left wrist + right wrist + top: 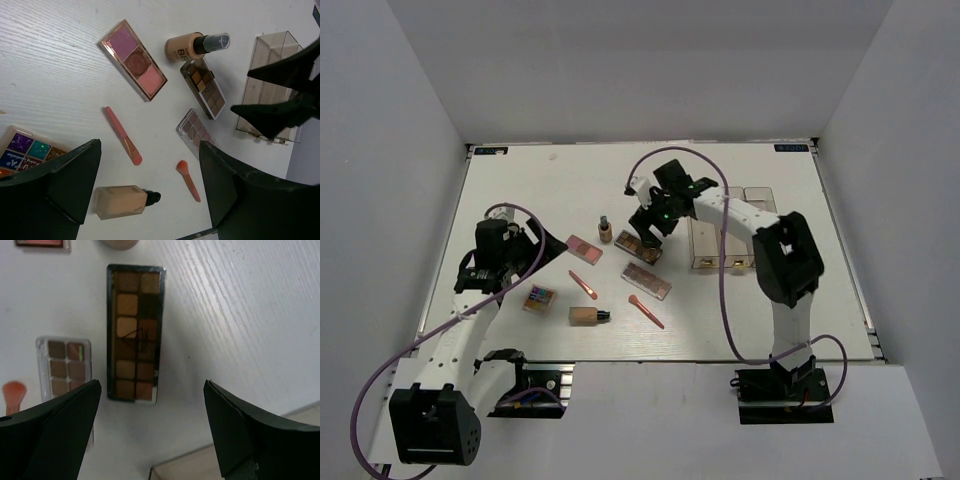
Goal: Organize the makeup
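The makeup lies loose mid-table. A pink palette (584, 249), a brown palette (640, 246) and a clear-cased brown palette (646, 281) lie flat. A multicoloured palette (539, 298) lies left. One foundation bottle (605, 230) stands upright, and another (588, 316) lies on its side. Two pink-orange brushes (583, 285) (646, 312) lie between them. My left gripper (523, 260) is open and empty above the table; its view shows the lying bottle (122, 201) and both brushes (123, 135) (188, 180). My right gripper (650, 222) is open and empty over the brown palette (135, 332).
Three clear organizer boxes (730, 235) stand side by side right of the makeup. One also shows in the left wrist view (270, 85), and a box edge shows in the right wrist view (200, 467). White walls enclose the table on three sides.
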Action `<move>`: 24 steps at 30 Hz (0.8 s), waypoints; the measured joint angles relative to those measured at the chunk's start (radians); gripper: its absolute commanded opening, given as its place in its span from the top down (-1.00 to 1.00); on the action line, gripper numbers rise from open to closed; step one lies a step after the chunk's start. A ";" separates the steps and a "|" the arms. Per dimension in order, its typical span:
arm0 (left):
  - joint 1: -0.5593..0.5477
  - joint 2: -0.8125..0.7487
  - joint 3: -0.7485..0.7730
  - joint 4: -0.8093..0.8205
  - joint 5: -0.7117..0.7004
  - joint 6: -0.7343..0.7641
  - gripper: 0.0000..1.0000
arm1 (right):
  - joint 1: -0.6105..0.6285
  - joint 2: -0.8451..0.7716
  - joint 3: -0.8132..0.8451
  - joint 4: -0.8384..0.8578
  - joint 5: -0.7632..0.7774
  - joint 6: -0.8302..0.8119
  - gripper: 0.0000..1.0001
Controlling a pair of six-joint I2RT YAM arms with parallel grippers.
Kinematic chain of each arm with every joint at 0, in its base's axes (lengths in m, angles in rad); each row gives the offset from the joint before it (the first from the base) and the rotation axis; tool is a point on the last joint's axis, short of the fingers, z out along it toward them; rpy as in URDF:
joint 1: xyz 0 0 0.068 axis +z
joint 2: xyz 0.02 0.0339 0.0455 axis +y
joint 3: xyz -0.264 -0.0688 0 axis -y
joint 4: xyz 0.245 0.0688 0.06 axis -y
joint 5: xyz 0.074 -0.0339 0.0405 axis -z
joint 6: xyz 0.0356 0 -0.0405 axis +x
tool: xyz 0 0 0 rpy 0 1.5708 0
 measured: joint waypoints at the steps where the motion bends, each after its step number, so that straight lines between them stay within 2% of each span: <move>1: 0.000 -0.003 0.001 -0.006 -0.005 0.000 -0.77 | 0.010 0.046 0.038 0.005 0.017 0.023 -0.78; 6: 0.000 -0.012 0.003 -0.034 -0.017 -0.002 -0.78 | 0.041 0.139 0.098 0.016 0.080 0.080 -0.78; 24: 0.000 -0.016 0.003 -0.050 -0.022 -0.011 -0.77 | 0.146 0.230 0.133 0.102 0.187 0.162 -0.76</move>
